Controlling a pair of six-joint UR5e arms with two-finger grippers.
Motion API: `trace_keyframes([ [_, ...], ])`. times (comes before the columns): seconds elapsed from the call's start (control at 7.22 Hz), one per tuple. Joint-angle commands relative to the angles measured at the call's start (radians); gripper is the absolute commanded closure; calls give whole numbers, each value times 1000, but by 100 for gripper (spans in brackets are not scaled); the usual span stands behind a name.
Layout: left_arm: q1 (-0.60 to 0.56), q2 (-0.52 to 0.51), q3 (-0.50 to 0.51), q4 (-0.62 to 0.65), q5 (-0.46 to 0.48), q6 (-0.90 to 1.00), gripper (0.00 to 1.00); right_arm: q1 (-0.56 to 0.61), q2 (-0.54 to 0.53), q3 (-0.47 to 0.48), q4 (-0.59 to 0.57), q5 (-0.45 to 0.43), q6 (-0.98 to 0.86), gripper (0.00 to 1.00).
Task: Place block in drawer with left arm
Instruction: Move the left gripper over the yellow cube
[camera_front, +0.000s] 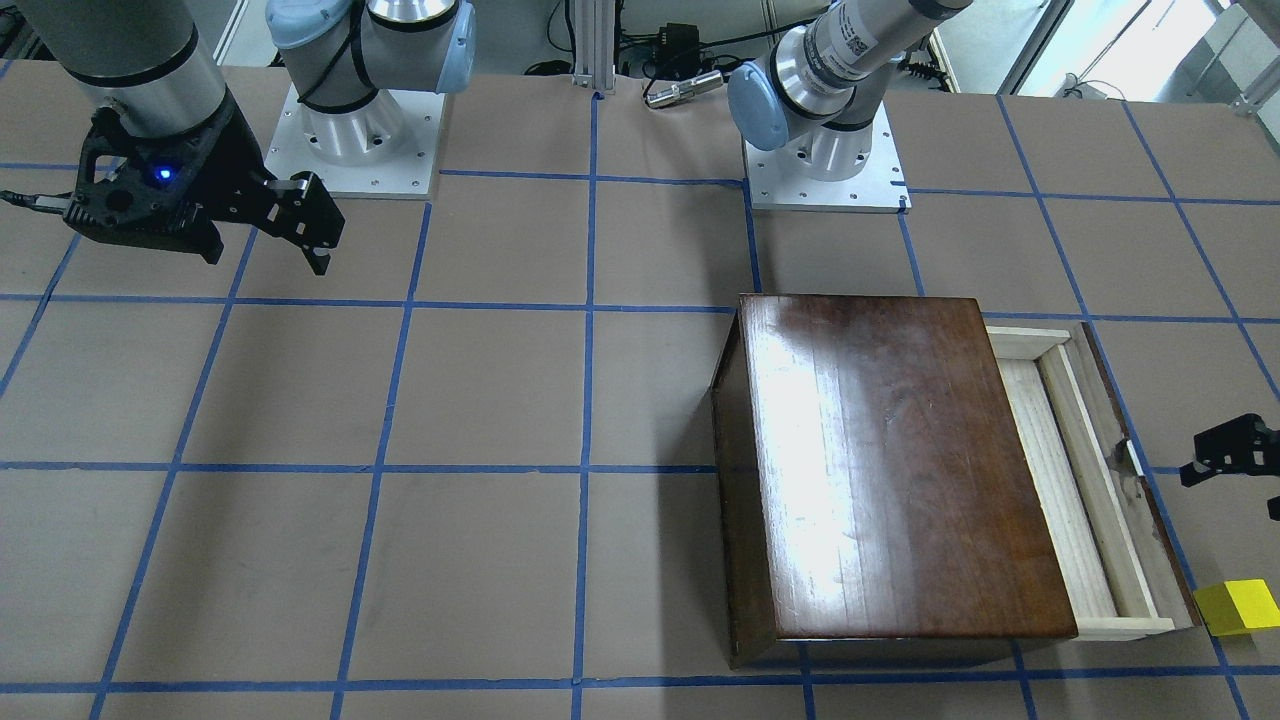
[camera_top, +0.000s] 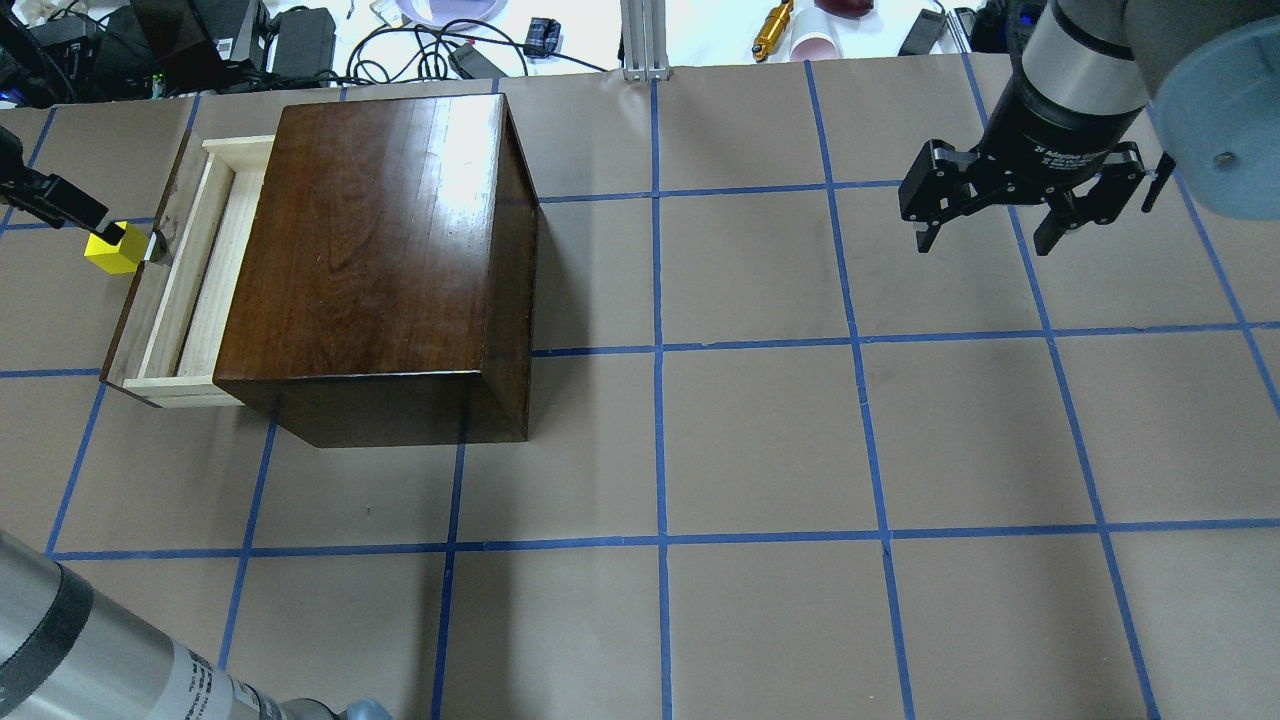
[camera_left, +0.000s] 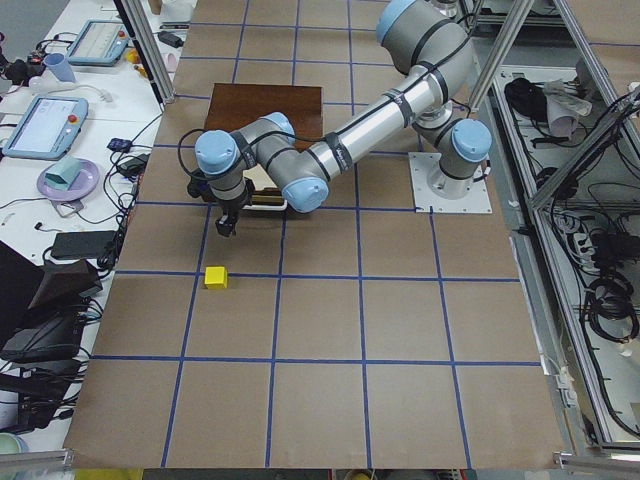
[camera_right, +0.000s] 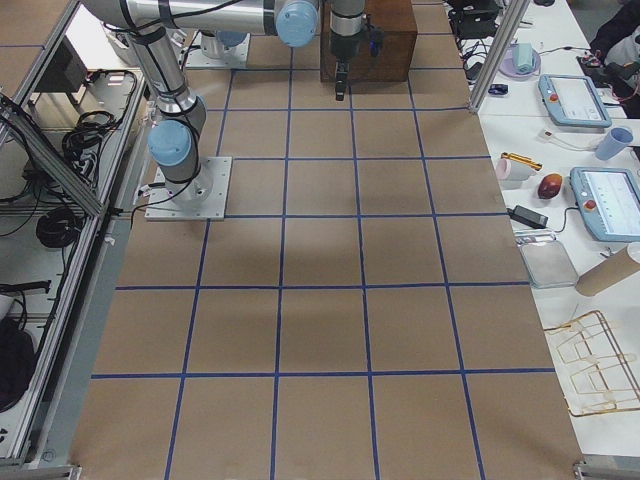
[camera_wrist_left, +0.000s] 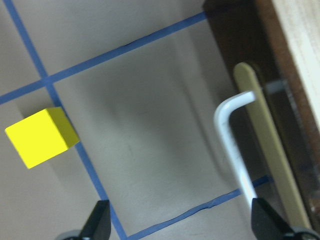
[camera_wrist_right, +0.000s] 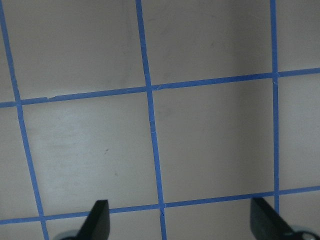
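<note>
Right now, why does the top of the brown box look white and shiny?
Front-facing view: light bounces off the glossy box top, making a wide pale streak. Overhead view: the same glare, smaller, toward its far side. Left wrist view: the close handle looks blurry, while the block looks sharper.

block (camera_wrist_left: 41, 137): bright yellow, plain faces.
drawer (camera_top: 222, 262): pale raw wood inside, dark brown front panel.
handle (camera_wrist_left: 234, 145): white.
box (camera_top: 380, 240): glossy dark brown, streaked grain, white glare across its top.
table (camera_top: 760, 440): tan-brown, square grid of blue tape lines.
left arm (camera_left: 370, 125): silver-grey, light-blue joint caps.
left gripper (camera_wrist_left: 182, 225): black.
right gripper (camera_top: 985, 238): black, one blue light.
</note>
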Motion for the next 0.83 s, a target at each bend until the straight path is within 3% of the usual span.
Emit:
trace_keyframes([
  [0.0, 35, -37, 44, 84, 11, -65, 0, 0, 0, 0, 0, 0, 0, 0],
  [0.69, 59, -173, 110, 222, 42, -151, 0, 0, 0, 0, 0, 0, 0, 0],
])
